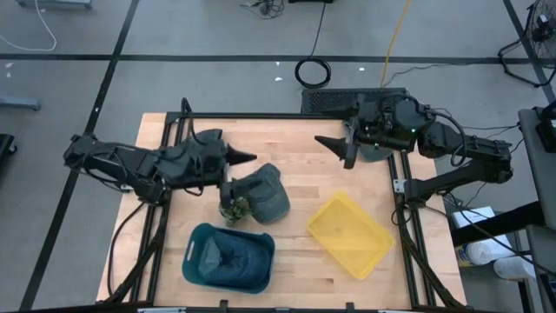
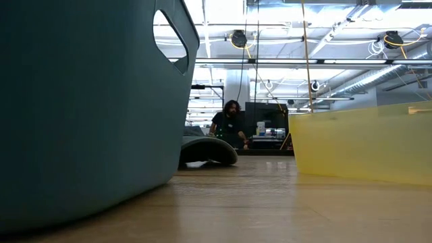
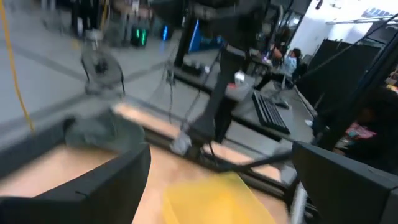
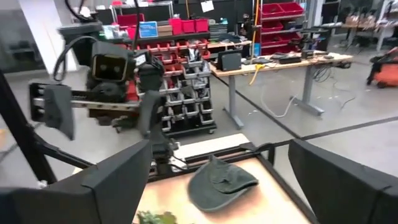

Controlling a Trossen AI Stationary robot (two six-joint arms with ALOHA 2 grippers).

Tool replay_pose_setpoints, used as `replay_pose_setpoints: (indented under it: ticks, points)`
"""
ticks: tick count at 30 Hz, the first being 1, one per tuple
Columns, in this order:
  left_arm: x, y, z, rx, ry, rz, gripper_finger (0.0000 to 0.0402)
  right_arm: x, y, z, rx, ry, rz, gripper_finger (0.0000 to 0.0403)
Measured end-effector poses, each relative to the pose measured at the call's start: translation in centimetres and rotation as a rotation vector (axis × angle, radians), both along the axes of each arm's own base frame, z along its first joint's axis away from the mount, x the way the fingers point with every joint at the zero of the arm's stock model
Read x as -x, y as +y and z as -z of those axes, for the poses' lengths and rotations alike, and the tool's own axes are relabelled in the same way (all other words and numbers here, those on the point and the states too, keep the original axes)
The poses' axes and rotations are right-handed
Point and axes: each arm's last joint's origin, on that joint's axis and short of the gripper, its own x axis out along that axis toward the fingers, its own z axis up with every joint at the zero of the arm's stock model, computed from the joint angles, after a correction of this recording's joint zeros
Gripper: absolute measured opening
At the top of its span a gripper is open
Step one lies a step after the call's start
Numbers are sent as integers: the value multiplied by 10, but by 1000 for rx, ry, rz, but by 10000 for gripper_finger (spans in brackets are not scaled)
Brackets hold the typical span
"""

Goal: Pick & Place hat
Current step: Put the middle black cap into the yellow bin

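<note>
My left gripper (image 1: 248,157) hangs above the table's middle, raised off the wood, jaws spread wide and empty. My right gripper (image 1: 323,141) is raised too, near the far right part of the table, jaws likewise wide apart with nothing between them. From the right wrist view I look past my own fingers (image 4: 118,186) to the other arm across the table.

The grey-green hat (image 1: 263,193) lies on the wooden table (image 1: 304,165), just beyond the teal bin (image 1: 228,256) and to the left of the yellow tray (image 1: 349,234). A small leafy green item (image 1: 234,209) lies touching the hat's near-left edge. In the low view the hat (image 2: 206,150) rests flat on the wood between the teal bin wall and the yellow tray wall. A person sits in the room behind the table.

Finding: one hat is already in the teal bin, others are still on the table, and none is in either gripper. The yellow tray appears bare. I judge the pick and the place both remain outstanding for the hats on the table. Which container is the intended destination is not evident.
</note>
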Motion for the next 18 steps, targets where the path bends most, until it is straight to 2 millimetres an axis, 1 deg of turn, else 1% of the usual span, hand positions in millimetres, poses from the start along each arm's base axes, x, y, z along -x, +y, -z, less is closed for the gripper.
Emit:
replay_pose_setpoints:
  ticks: [3,7,10,13,18]
  points:
    - [-2,6,-5,-85,-37,-21,397,-5,3,2,-36,-4,-13,368]
    - [-3,16,-8,-150,-45,-59,397,-18,9,4,-42,-22,-41,368]
    - [-5,24,-8,-172,-38,-89,397,-27,13,6,-30,-39,-55,368]
    - [-6,30,-8,-175,-39,-77,397,-34,15,7,-29,-53,-63,368]
    - [-7,34,-8,-175,-40,-54,397,-37,15,8,-27,-50,-63,368]
